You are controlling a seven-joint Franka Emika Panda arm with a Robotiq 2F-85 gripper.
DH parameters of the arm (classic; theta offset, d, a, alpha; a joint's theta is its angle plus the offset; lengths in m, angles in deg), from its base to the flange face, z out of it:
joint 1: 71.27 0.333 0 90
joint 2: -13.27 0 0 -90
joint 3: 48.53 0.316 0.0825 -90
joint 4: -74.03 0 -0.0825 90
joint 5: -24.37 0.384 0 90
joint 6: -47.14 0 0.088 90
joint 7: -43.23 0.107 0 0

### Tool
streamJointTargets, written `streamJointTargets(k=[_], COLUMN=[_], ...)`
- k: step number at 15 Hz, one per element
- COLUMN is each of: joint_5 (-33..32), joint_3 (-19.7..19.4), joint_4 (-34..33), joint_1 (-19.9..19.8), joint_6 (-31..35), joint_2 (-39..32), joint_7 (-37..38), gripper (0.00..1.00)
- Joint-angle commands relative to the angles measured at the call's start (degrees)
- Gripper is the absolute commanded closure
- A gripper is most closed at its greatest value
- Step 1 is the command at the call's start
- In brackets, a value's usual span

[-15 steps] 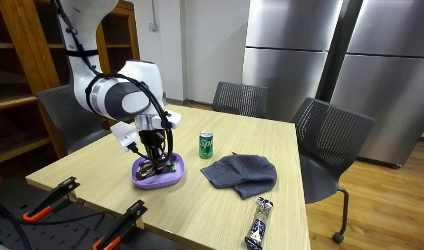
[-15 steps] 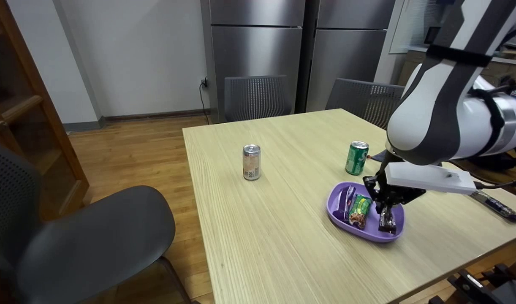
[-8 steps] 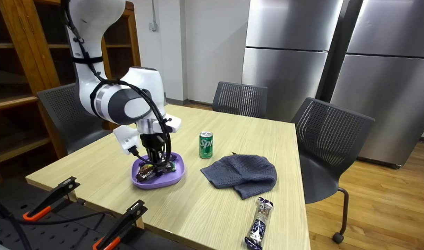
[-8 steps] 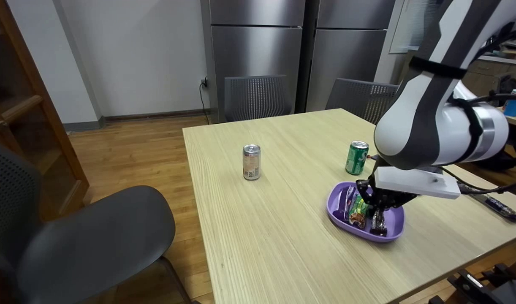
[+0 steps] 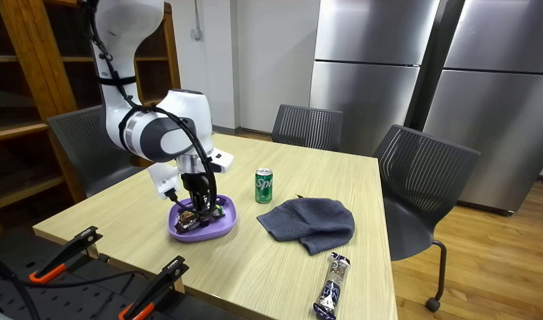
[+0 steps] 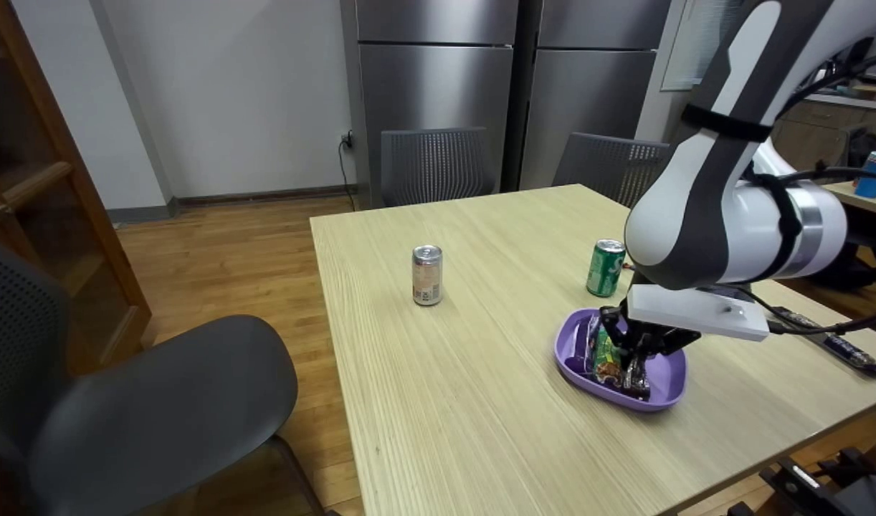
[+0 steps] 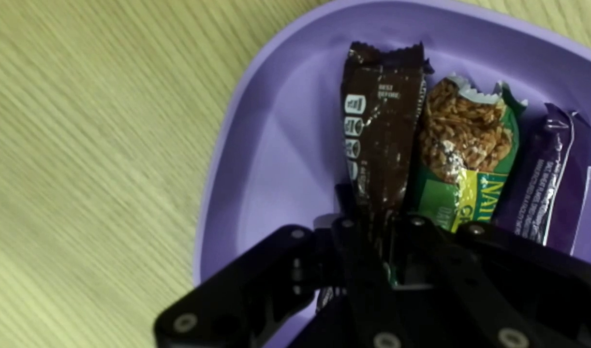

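Pale wood-grain bench (image 5: 253,266), steel fridges (image 5: 365,111) behind it in an exterior view; picture tops read as twelve o'clock. Change over the last second: the fingers (image 7: 353,251) and the brown bar (image 6: 637,380) have travelled together toward nine o'clock in an exterior view, across the purple tray (image 6: 667,373), up beside the green bar (image 7: 465,154). My judgement: the row of bars is tighter for it, a shift within the tray rather than a lift out of it. Fingers pinch the brown bar, one on each flank. By the wrist view its crimped end points to twelve; wrapper dark, glossy, creased, small white label boxes down the nine o'clock edge, lower part hidden. Green bar lies just beside it at three (whether touching, cannot tell), dark purple bar (image 7: 547,188) beyond that. Outside the tray, in an exterior view: green can (image 5: 263,186) upright toward two, grey cloth (image 5: 311,222) crumpled toward three.
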Motion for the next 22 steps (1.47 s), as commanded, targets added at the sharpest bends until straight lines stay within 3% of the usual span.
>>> streamJointTargets(k=[1,3,4,5,6,8,14,22], joint_5=[1.1,1.1,1.1,1.1,1.1,1.2,1.3,1.3], joint_3=[1.7,1.7,1.7,1.8,1.9,2.0,2.8,4.3], joint_4=[-1.0,-1.1,-1.1,-1.1,-1.0,-0.8,-0.3,0.4], joint_1=[-1.5,-1.6,-1.5,-1.7,-1.8,-2.0,-3.6,-5.7], joint_6=[0.3,0.3,0.3,0.3,0.4,0.6,1.1,2.1], joint_2=[-0.6,-0.5,-0.5,-0.4,-0.3,-0.1,0.2,1.2], joint_7=[0.9,0.9,0.9,0.9,0.9,0.9,0.8,0.4], gripper=[0.96,0.96,0.85,0.60,0.60,0.48,0.03,0.00])
